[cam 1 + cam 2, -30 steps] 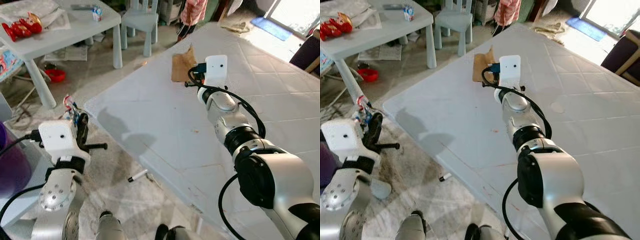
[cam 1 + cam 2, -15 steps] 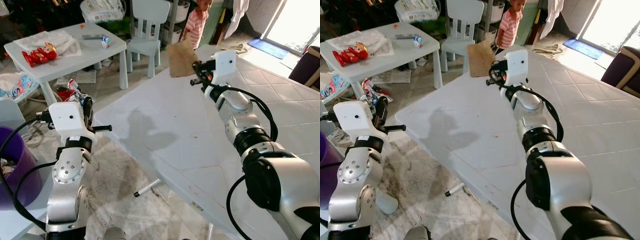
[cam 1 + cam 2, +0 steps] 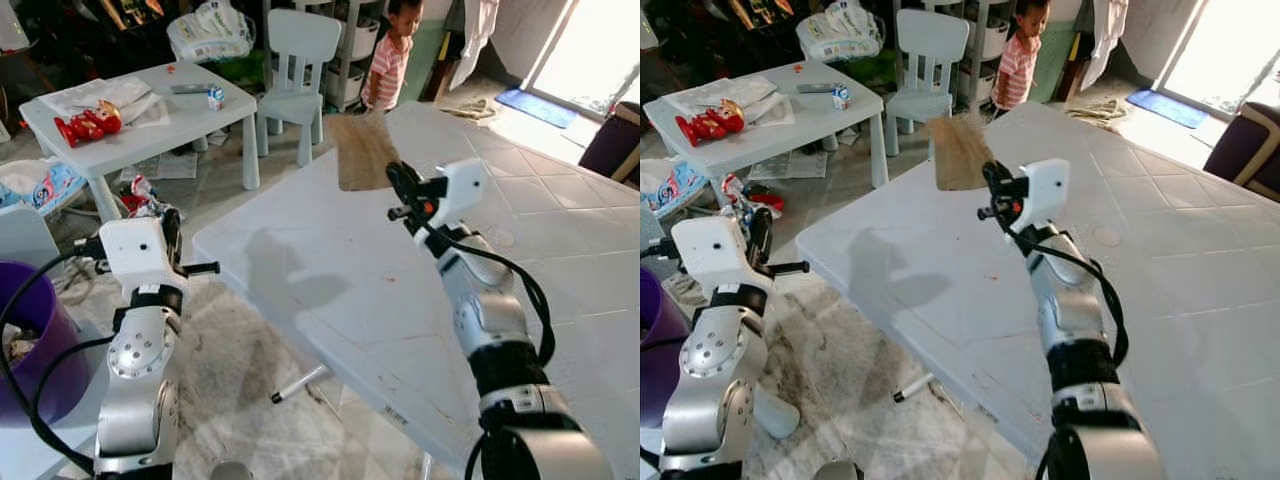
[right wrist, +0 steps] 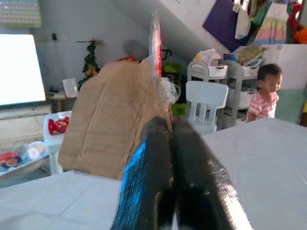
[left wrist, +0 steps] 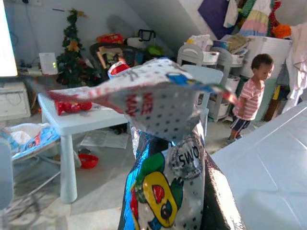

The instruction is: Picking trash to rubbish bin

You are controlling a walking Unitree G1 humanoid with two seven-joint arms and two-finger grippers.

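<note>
Cardboard scrap (image 3: 362,152), likely light and stiff yet floppy, pinched at its near edge by right gripper (image 3: 400,186); crinkly foil wrapper (image 5: 163,158) clamped in left gripper (image 3: 170,235).

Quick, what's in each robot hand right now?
Left gripper: shut on a crinkly printed snack wrapper.
Right gripper: shut on a flat brown cardboard piece.

Large white tiled-pattern table (image 3: 560,230) at centre and 3 o'clock, faint marks on top. Small white table (image 3: 150,125) at 10 o'clock, bearing red toy (image 3: 88,125), papers (image 3: 100,93), small carton (image 3: 214,97). White table leg with black foot at 6 o'clock.
</note>
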